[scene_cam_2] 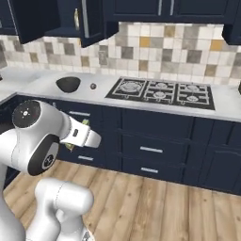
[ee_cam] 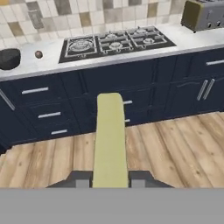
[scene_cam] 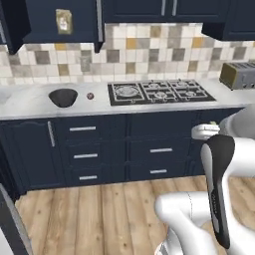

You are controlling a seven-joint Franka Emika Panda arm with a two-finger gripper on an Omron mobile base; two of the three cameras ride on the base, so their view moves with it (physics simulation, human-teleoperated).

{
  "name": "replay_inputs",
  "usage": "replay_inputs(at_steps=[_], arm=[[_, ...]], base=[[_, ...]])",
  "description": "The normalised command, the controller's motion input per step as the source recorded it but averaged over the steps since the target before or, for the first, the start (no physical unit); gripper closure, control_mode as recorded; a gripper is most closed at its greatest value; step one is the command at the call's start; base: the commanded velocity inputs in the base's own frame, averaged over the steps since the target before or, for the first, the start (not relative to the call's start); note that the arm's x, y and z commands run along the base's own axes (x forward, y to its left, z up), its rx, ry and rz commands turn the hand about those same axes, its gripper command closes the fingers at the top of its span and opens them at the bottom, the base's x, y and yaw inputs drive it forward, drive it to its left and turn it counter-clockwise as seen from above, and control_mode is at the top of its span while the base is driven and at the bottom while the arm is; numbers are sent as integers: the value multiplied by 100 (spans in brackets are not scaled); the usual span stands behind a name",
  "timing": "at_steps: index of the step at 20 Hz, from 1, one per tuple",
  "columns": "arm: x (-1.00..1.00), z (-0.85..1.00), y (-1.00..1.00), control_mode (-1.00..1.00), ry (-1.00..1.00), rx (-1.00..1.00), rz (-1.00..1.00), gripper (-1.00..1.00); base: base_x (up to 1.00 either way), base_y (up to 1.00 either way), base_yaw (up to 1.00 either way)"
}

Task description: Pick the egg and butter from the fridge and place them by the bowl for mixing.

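Fingers: two small dark fingertips (ee_cam: 81,183) rise at the bottom of the hand view, closed tight against the two sides of the butter, one on each side.
Gripper: the gripper (ee_cam: 109,183) grips the lower end of the stick; from the right base view its white hand (scene_cam_2: 87,136) hangs in front of the cabinet drawers, above the wooden floor.
Butter: the butter (ee_cam: 110,140) is a yellow-olive oblong stick, standing straight out from between the fingers and away from the camera. In the right base view a sliver of it (scene_cam_2: 86,122) shows at the hand's upper edge. In the left base view a small greenish tip (scene_cam: 213,123) shows just above the white hand.
Bowl: the bowl (scene_cam: 63,97) is round and dark, sitting on the pale counter to the left of the stove, well apart from the butter.
Small round object: a small reddish-brown ball (scene_cam: 90,96) lies on the counter just to the right of the bowl, between bowl and stove. It is too small to identify.
Stove: a black five-burner gas hob (scene_cam: 160,91) is set into the counter.
Counter: the light marbled counter (scene_cam: 30,102) tops dark navy cabinets with silver drawer handles (scene_cam: 82,129).
Toaster: a metallic toaster (scene_cam: 238,75) stands at the counter's right end.
Wall: a tiled backsplash (scene_cam: 149,50) in cream, grey and ochre runs beneath navy upper cabinets.
Floor: light wooden planks (scene_cam: 99,214).
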Motion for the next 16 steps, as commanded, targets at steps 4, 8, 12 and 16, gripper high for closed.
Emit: replay_inputs(at_steps=[4,8,12,16], arm=[[0,0,0,100,0,0,0,100],[0,0,0,100,0,0,0,100],[0,0,0,100,0,0,0,100],[0,0,0,100,0,0,0,100]], base=[[100,0,9],[100,17,3],[100,90,0],[73,100,-2]])
